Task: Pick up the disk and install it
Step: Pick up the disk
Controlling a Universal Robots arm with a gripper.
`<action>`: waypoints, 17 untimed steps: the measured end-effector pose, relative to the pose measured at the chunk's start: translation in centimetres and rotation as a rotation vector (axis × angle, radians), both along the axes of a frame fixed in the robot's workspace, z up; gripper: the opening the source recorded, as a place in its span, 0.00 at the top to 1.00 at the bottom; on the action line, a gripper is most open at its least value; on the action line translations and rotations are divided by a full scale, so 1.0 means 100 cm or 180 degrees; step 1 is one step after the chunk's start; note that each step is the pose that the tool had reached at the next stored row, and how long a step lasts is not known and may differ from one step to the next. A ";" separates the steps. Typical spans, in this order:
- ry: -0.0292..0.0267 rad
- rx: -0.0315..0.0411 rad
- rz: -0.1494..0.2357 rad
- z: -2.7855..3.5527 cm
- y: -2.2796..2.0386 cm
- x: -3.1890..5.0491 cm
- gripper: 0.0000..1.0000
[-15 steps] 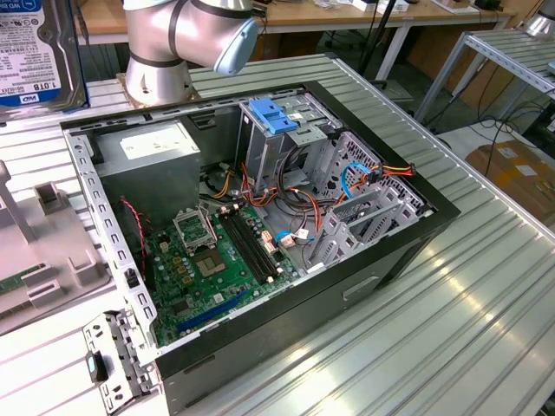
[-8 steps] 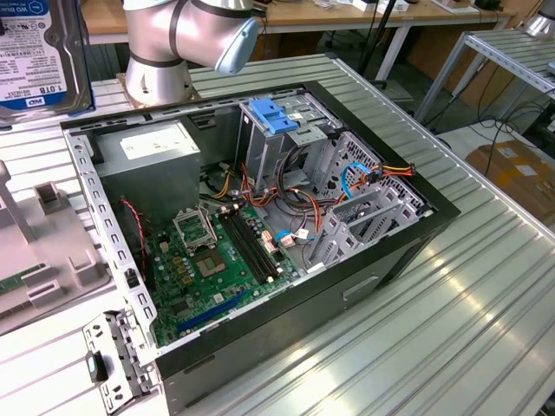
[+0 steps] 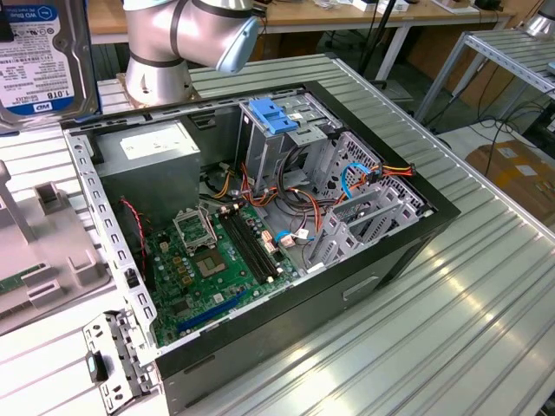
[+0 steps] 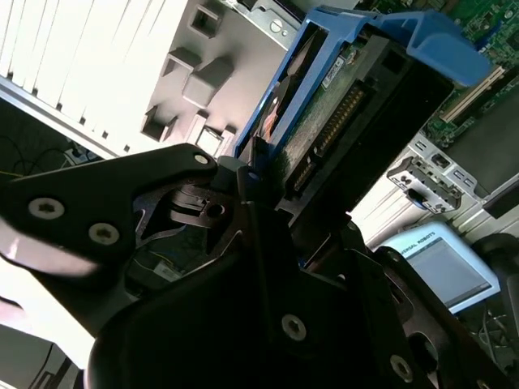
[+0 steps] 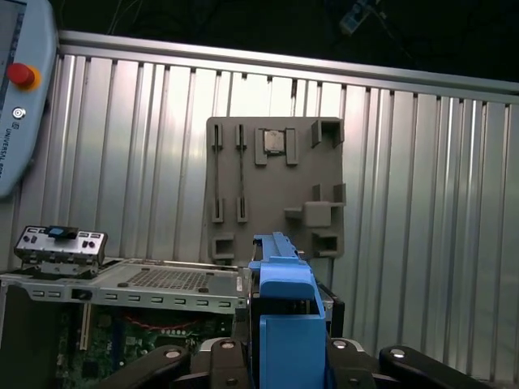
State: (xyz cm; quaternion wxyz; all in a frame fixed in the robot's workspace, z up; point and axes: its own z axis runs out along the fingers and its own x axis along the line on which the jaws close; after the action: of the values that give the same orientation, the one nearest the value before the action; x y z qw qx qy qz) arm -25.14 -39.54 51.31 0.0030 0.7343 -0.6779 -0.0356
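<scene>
Got the jaws clamped tight on the disk (image 4: 324,121), gripping it at one end with the blue side rails running out past them. Showing its green circuit board and connector row in the second wrist view, and edge-on in the first wrist view, mostly blue rail. In the exterior view, hanging up in the top corner on the exterior view's left, label side toward the camera, white sticker with a blue band. So: held in the air, well clear of everything below, not in the computer case (image 3: 381,286) yet.

Can see that case lying open on its side on the ribbed metal surface (image 3: 486,329), with the green motherboard (image 3: 208,260) facing up. Got the grey power supply (image 3: 152,160) tucked into the corner nearest the arm (image 3: 173,35), and a light-blue bracket (image 3: 273,114) on top of the drive cage (image 3: 303,130) beside it. Loads of orange and blue cables (image 3: 295,204) tangled between cage and board.

Also spotting a grey plastic tray (image 5: 276,186) flat on the surface next to the case. Plus a controller pendant (image 5: 20,89) with a red button, on the surface too.
</scene>
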 end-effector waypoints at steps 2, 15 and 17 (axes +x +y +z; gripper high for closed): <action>0.0000 0.0000 0.0000 -0.0001 -0.0038 0.0013 0.64; 0.0000 0.0000 0.0000 -0.0005 -0.0222 0.0047 0.64; 0.0000 0.0000 0.0000 -0.0005 -0.0244 0.0051 0.64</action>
State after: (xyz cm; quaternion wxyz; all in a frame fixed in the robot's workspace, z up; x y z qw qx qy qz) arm -24.63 -41.98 51.26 0.0031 0.7343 -0.6779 -0.0355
